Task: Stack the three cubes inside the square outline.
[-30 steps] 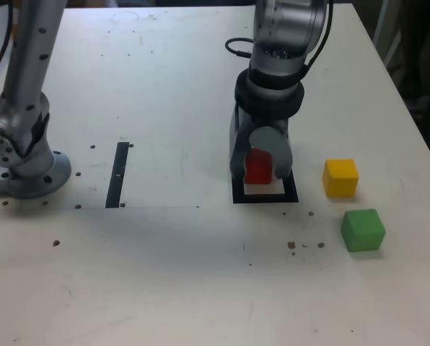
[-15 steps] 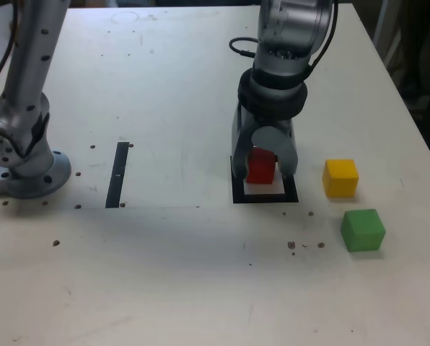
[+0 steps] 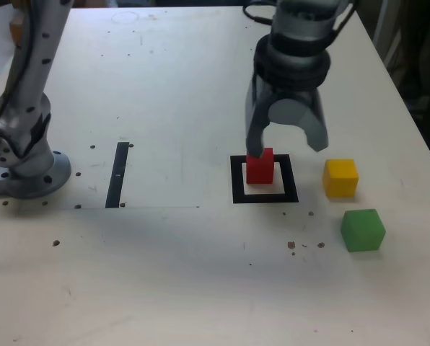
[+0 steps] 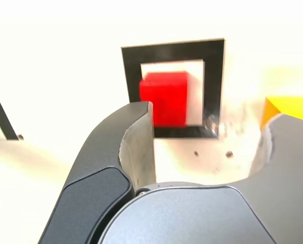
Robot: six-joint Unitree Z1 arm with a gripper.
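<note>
Ext. view, near to far: we log the small matte green cube (image 3: 363, 231) nearest, resting on the white, dark-speckled tabletop (image 3: 150, 281), toward the ext. view's right. Next, just beyond it & slightly to the ext. view's left, the small matte yellow cube (image 3: 340, 179); we see a gap btwn the two.

At approx. same depth, to the ext. view's left of yellow, we note the thick black square outline w/ white centre (image 3: 290, 189). The small matte red cube (image 3: 260, 167) sits w/in it, off-centre toward the ext. view's left; no cube on top of it. Well apart, farther to the ext. view's left, is a narrow straight black strip (image 3: 117, 175), then the round grey metal arm base (image 3: 31, 176).

Grey curved-finger gripper (image 3: 287, 150) is over the far side of the outline, jaws spread wide, nothing btwn them. In ext. view one fingertip overlaps red's top edge; we can't tell if they touch. Wrist view: we confirm the wide gap, w/ red beyond the fingers & part of yellow showing.
</note>
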